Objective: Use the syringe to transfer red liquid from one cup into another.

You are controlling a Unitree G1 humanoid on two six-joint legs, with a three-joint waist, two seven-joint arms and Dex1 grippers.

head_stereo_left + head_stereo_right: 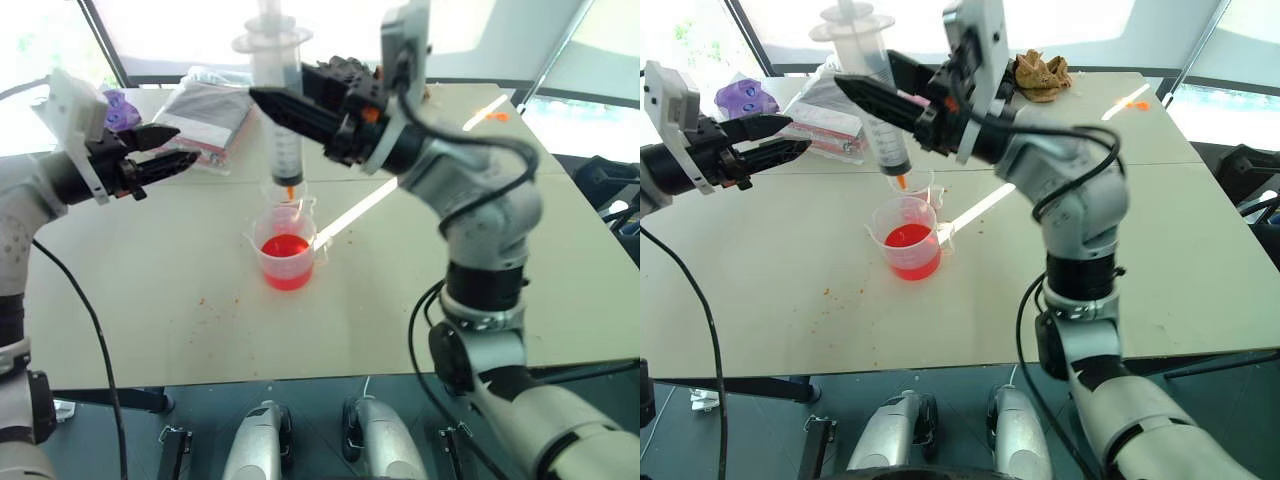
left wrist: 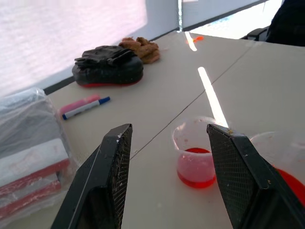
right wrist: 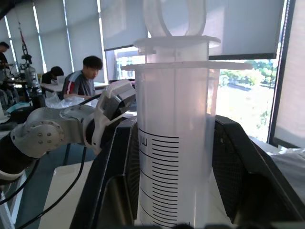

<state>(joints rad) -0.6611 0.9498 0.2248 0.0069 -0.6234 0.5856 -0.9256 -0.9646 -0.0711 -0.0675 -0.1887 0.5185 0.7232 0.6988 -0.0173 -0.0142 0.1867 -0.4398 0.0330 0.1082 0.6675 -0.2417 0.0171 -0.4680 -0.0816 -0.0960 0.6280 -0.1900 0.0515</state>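
Note:
The syringe (image 1: pixel 278 120) stands upright in the air, and my right gripper (image 1: pixel 272 104) is shut on its clear barrel (image 3: pixel 174 143). No red shows in the barrel. Its orange tip (image 1: pixel 290 190) hangs just above the two cups. The wider cup (image 1: pixel 287 255), with a side handle, holds red liquid (image 1: pixel 285 247) at its bottom. Right behind it is the narrower cup (image 2: pixel 198 160), with a little red liquid inside. My left gripper (image 1: pixel 172 150) hovers open to the left of the cups, above the table, with nothing between its fingers (image 2: pixel 107 181).
A plastic bag of packets (image 1: pixel 205 105) and a purple thing (image 1: pixel 120 108) lie at the back left. A black object (image 2: pixel 107 67), a brown cloth (image 1: pixel 1040 72) and markers (image 2: pixel 83 107) lie further back. Small red drops (image 1: pixel 205 297) dot the table. People sit in the background (image 3: pixel 83 78).

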